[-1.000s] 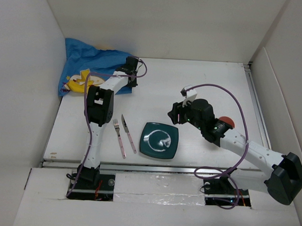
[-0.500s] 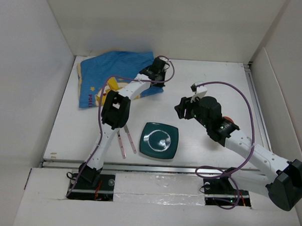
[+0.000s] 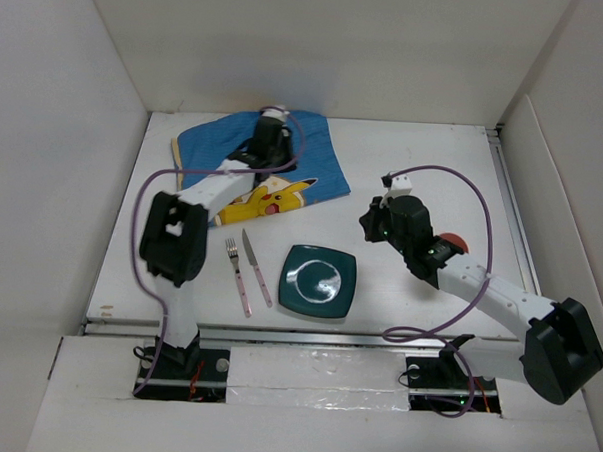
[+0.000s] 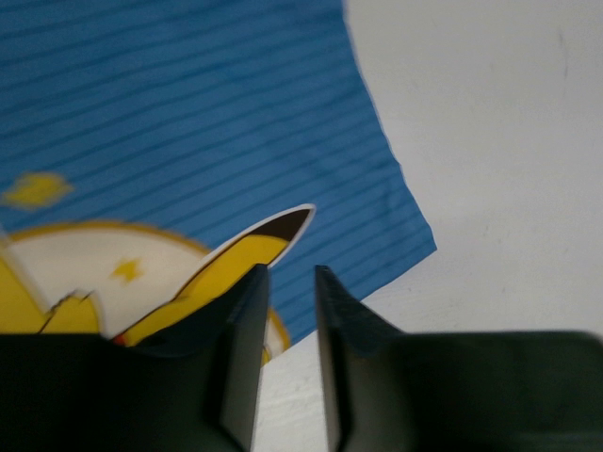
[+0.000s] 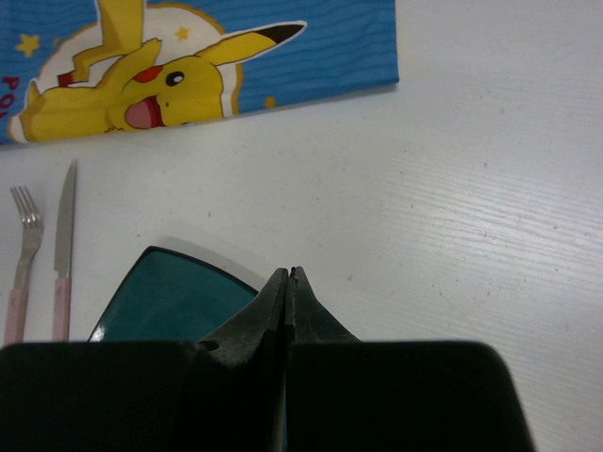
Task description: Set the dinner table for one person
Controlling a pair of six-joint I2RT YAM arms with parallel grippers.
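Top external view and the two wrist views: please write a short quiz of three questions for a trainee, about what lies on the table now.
1. True or false: the dark green square plate lies on the blue cloth placemat with a yellow cartoon print.
2. What lies between the steel fork with a pink handle and the plate? A: a steel knife with a pink handle. B: a spoon. C: nothing.
3. Fill in: the right gripper has its jaws ____.
Key: 1 false, it lies on the white tabletop, apart from the placemat. 2 A. 3 shut, holding nothing.
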